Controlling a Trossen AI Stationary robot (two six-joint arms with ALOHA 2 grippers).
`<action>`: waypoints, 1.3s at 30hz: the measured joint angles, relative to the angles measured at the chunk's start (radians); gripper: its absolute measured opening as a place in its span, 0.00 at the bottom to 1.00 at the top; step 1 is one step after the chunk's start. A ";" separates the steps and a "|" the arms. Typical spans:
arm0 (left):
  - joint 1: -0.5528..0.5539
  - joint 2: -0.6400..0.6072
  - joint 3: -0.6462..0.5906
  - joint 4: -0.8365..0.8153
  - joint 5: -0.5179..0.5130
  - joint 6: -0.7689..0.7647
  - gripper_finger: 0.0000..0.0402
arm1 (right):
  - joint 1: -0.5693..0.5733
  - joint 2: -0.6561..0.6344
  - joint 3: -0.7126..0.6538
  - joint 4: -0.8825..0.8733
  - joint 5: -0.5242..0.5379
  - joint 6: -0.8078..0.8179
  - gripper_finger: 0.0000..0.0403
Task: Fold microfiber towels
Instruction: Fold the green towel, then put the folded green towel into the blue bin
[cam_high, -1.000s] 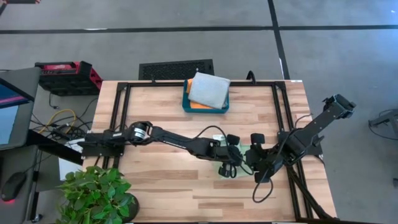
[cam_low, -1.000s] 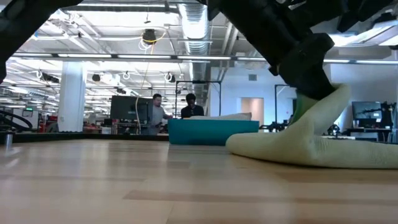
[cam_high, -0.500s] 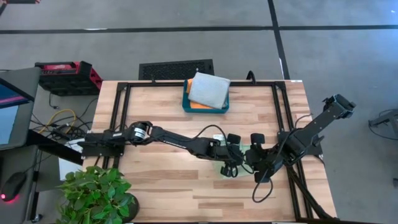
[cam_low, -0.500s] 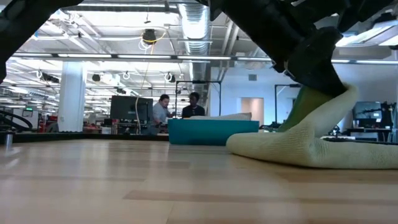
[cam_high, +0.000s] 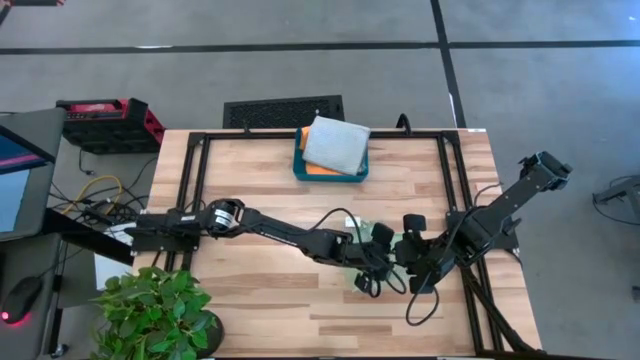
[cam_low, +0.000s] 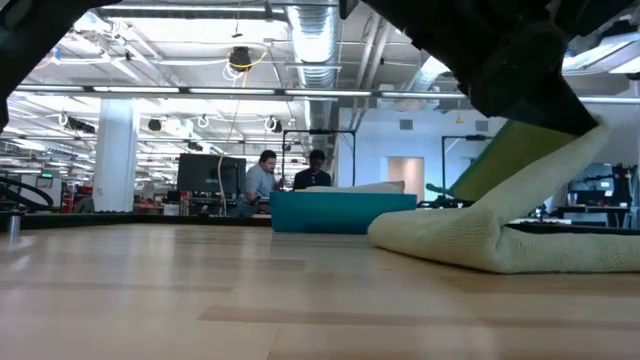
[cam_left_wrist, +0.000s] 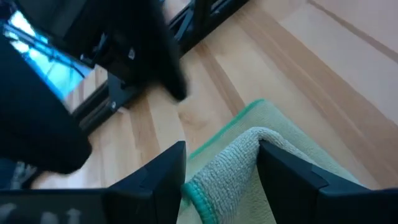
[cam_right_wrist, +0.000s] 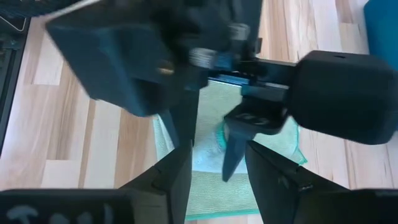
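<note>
A light green microfiber towel (cam_low: 480, 240) lies on the table near its right side, with one fold raised up to my left gripper (cam_left_wrist: 221, 165). That gripper is open, and the raised fold (cam_left_wrist: 233, 171) stands between its fingers. In the high view the left gripper (cam_high: 368, 278) reaches in from the left over the towel (cam_high: 390, 240). My right gripper (cam_right_wrist: 216, 186) hovers open just to the right (cam_high: 415, 278), above the towel (cam_right_wrist: 211, 180), with nothing between its fingers. A pale grey towel (cam_high: 336, 145) lies folded on an orange one (cam_high: 304, 135) in the teal tray (cam_high: 298, 170). My left gripper has the green towel's raised fold, with its green hemmed edge (cam_left_wrist: 199, 198), between its open fingers, and the cloth lies against their inner sides (cam_left_wrist: 264, 165). The fingers come slanting down from the table's left. The fold stands up off the table (cam_low: 545, 160); the rest lies flat.
The teal tray (cam_low: 340, 212) stands at the far edge, in the middle. A black frame rail (cam_high: 450, 190) runs along the table's sides. A potted plant (cam_high: 155, 315) sits at the near left corner. Bare wood (cam_high: 270, 290) stretches left of the towel. People stand far off in the room (cam_low: 265, 180).
My left gripper has opened from shut, rolled a little and gone toward the table's right edge. The green towel's raised fold has followed it rightward and stands higher; the rest of the towel has stayed flat on the table.
</note>
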 joint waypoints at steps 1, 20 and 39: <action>-0.002 0.000 0.000 0.003 -0.001 0.017 0.46 | 0.000 0.000 0.000 0.000 0.000 0.000 0.43; 0.003 -0.010 -0.001 -0.253 -0.056 -0.077 0.46 | 0.000 0.000 0.000 -0.004 -0.005 0.000 0.42; -0.042 -0.136 -0.075 -0.641 -0.039 -0.235 0.46 | 0.000 0.000 0.000 -0.022 -0.006 -0.001 0.41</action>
